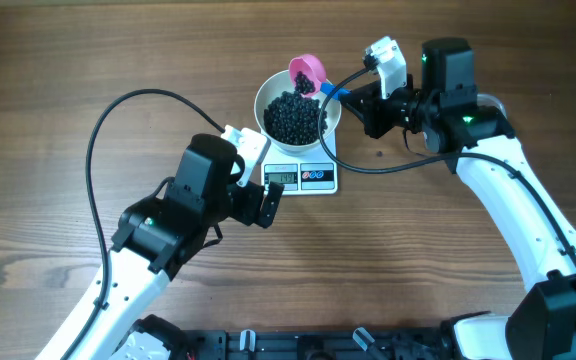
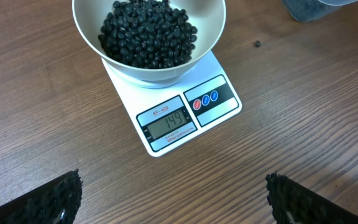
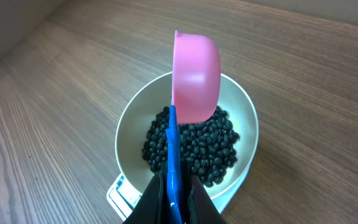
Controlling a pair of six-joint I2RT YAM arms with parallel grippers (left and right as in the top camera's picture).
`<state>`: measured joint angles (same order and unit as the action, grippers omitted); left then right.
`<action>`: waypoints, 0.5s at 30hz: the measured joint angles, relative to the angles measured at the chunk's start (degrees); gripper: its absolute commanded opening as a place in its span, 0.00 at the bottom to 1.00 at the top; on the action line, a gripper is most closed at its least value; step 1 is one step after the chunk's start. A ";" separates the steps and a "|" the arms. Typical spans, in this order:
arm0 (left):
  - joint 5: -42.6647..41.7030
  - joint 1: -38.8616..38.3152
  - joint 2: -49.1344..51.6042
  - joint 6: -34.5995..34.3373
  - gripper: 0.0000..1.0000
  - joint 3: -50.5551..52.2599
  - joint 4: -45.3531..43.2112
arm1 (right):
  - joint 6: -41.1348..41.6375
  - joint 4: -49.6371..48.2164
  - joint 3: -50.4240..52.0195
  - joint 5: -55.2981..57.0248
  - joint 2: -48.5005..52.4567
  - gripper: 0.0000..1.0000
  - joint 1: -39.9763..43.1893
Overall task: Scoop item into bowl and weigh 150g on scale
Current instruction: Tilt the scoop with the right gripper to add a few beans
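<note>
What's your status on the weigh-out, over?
Left gripper open, short of scale. Right gripper shut on pink scoop, tipped over bowl. Beans in bowl on scale, display reads 149. Nothing blocking.

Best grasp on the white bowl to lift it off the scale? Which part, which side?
Pinch the bowl rim from above, one finger inside, one outside: no handle, walls flare. Probably the rim arc toward the open left gripper, since the pink scoop hangs over the far side.
</note>
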<state>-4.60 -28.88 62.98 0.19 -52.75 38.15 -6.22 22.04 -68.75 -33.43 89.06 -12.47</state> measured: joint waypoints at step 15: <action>0.00 0.00 0.00 0.00 1.00 0.00 0.04 | -1.57 -0.55 0.00 0.00 0.00 0.04 -0.37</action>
<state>-4.60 -28.88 62.98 0.19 -52.75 38.20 -7.79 21.50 -68.75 -33.43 89.06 -12.84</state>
